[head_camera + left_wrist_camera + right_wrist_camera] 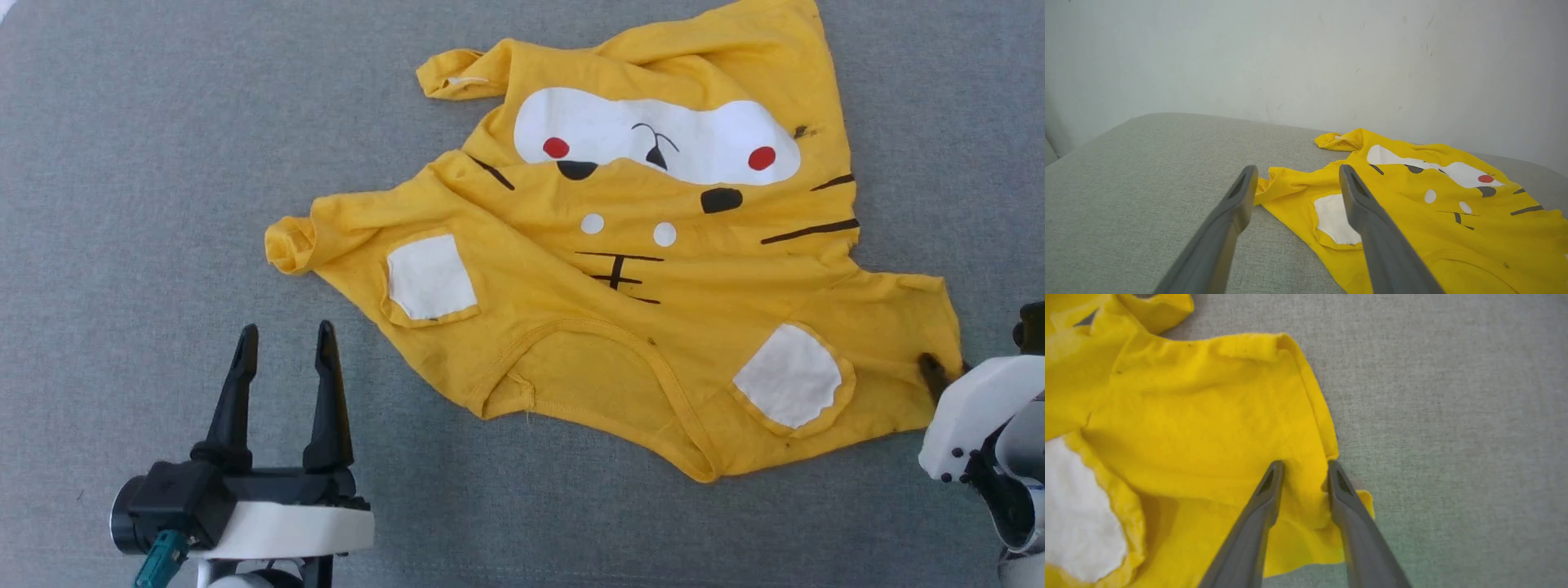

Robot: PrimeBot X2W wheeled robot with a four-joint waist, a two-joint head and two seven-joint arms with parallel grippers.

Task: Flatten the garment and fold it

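Two-fingered and apart, straddling a puckered sleeve hem of the garment (1208, 428) with the right gripper (1305, 465), likely readying a tug to flatten it. Lying rumpled toward the far edge of the grey woven pad (122, 122) in soft, creased yellow cotton. Holding the left gripper (287, 327) spread wide near the opposite sleeve.

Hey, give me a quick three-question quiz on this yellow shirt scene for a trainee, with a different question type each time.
1. Multiple choice: the bright yellow short-sleeved cotton T-shirt lies on the grey fabric surface with its neck opening: A) toward the robot, B) away from the robot, C) folded under.
2. True or false: the left gripper touches the T-shirt.
3. Fill in: the right gripper straddles the hem of a ___.
Key: 1 A; 2 false; 3 sleeve.
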